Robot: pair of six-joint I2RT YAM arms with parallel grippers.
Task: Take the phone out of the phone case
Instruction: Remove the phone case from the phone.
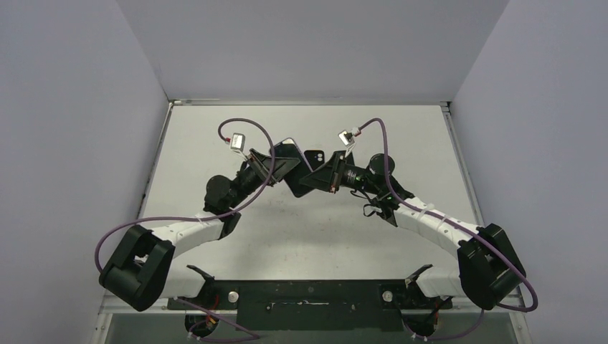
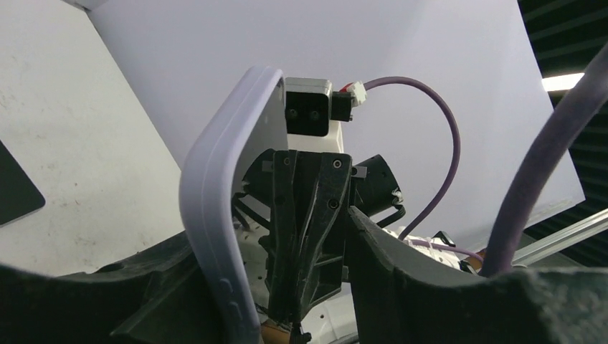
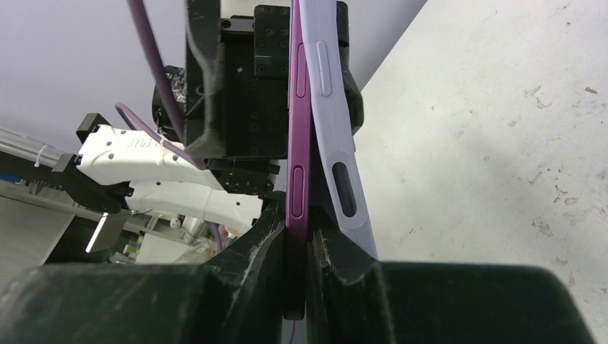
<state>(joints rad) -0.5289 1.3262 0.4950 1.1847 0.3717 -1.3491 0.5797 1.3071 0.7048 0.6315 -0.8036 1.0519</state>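
Jaws of the right gripper [image 3: 300, 226] are clamped tight on the side edge of the purple phone [image 3: 296, 143], which stands on edge between the two fingers. Just beside it is the lavender case [image 3: 333, 129]. It touches the phone at the far end, splays away from it toward the near end, and appears to run down outside the grip.

The left gripper [image 2: 269, 233] has its jaws parted. The rim of the case rises between them, close against one finger [image 2: 161, 287], with a clear gap to the other finger. Beyond that gap the right gripper's black body faces it, with its white wrist camera [image 2: 308, 107] and a purple cable [image 2: 448, 143] above.

From overhead, the two arms meet nose to nose over the middle of the white table [image 1: 215, 244]. They hold the phone and case raised between them, well apart from the arm bases at the near edge. Pale walls [image 1: 72, 107] enclose the far side.
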